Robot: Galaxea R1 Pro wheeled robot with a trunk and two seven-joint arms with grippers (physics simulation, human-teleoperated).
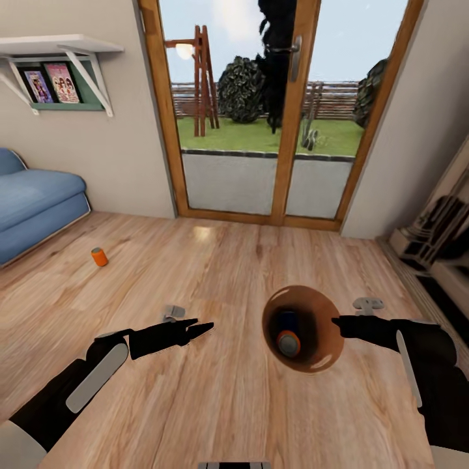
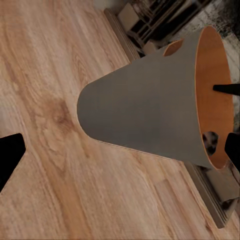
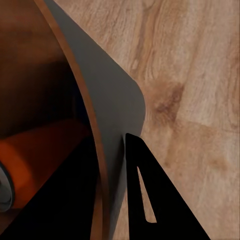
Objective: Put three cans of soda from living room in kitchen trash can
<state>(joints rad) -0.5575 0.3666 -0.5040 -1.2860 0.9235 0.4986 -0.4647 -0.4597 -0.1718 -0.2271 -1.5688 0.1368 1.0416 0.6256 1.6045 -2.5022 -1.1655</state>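
My right gripper (image 1: 339,324) is shut on the rim of the brown trash can (image 1: 326,306), holding it above the wood floor. One finger (image 3: 150,200) lies outside the grey wall (image 3: 117,100), and the other is inside. An orange can of soda (image 1: 288,343) and a blue one (image 1: 286,319) lie in the bin; the orange one (image 3: 35,155) is close up in the right wrist view. Another orange can of soda (image 1: 99,256) stands on the floor near the sofa. My left gripper (image 1: 195,327) is open and empty, left of the bin (image 2: 145,110).
A blue sofa (image 1: 32,202) stands at the left under a wall shelf (image 1: 58,49). Wood-framed glass doors (image 1: 260,130) fill the far wall. Dark furniture (image 1: 436,234) lines the right wall. Light plank floor (image 1: 215,260) stretches between them.
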